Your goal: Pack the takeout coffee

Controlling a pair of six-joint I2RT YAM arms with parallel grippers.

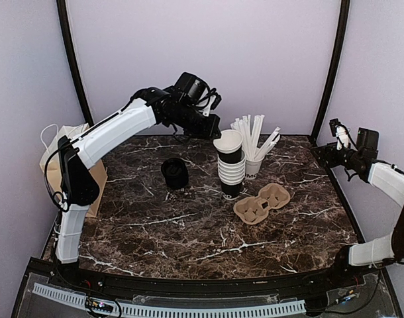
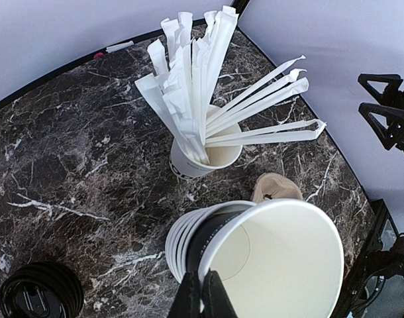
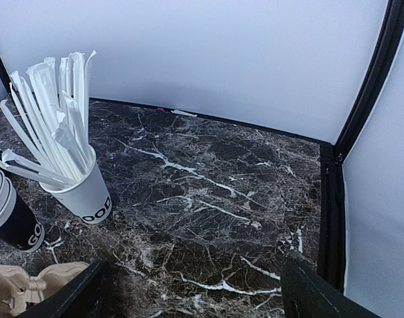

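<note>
A stack of black lids stands on the marble left of centre, apart from both grippers; it also shows at the bottom left of the left wrist view as the stack of black lids. My left gripper (image 1: 212,129) (image 2: 202,295) is shut on the rim of the top lidless cup (image 2: 281,265) (image 1: 228,141). That cup sits tilted and partly lifted out of the pile of black cups (image 1: 231,175) (image 2: 182,245). At the far right edge, my right gripper (image 1: 338,142) (image 3: 195,291) is open and holds nothing.
A white cup of wrapped straws (image 1: 253,165) (image 2: 202,156) (image 3: 83,195) stands just behind the pile. A brown pulp cup carrier (image 1: 261,203) (image 3: 23,285) lies right of the pile. A paper bag (image 1: 56,159) stands at the left table edge.
</note>
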